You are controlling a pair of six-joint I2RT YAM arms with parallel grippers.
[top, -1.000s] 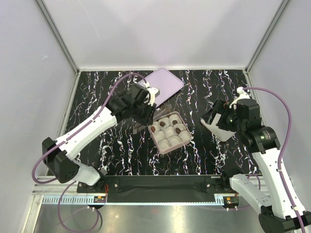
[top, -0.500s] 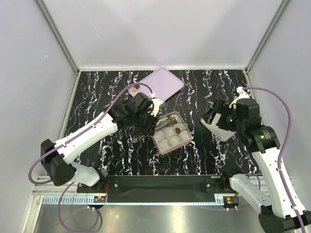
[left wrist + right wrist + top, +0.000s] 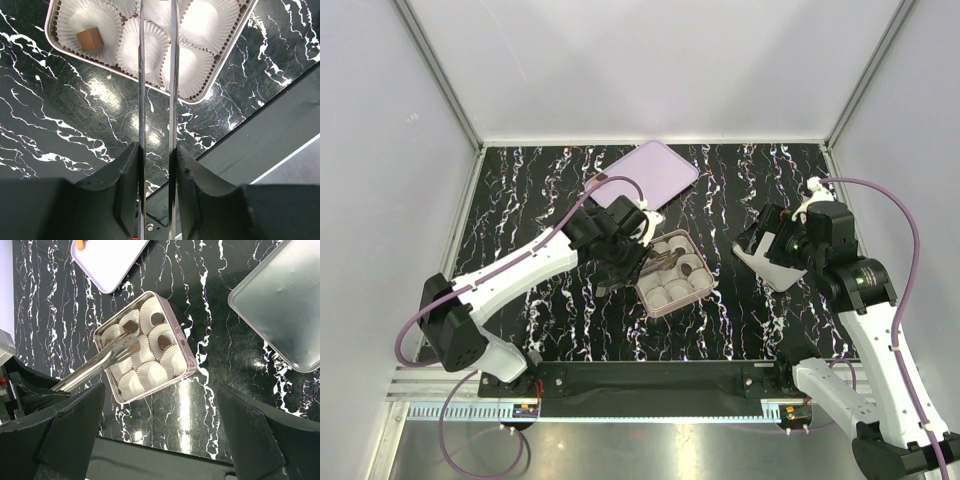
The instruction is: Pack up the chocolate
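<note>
My left gripper [image 3: 156, 156] is clenched on the tongs [image 3: 141, 75], and that tiny chocolate [image 3: 90, 38] ahead-left looks light but smudgy, so I'd pinch its flat sides.

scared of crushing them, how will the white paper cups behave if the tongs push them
The paper cups look thin and pleated, so they'd probably crumple under the tongs. Likely very light: an empty one may shift. Packed tightly together, they probably won't tip.
</note>
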